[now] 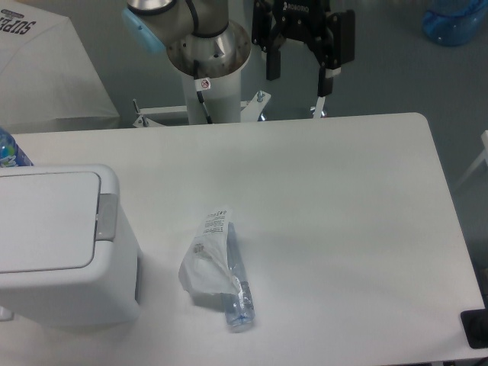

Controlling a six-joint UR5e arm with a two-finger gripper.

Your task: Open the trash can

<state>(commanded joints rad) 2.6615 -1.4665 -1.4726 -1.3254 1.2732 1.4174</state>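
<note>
The trash can point(61, 244) is a boxy white plastic bin at the left front of the table. Its flat rectangular lid point(46, 221) lies shut, with a grey push-button strip point(107, 216) on its right edge. My gripper point(298, 81) hangs high above the table's far edge, well to the right of and behind the bin. Its two black fingers stand apart and hold nothing.
A small clear plastic bottle with a white wrapper point(221, 267) lies on the white table point(343, 213) just right of the bin. The arm's base column point(210, 72) stands behind the far edge. A blue bottle top point(9, 149) shows at the left edge.
</note>
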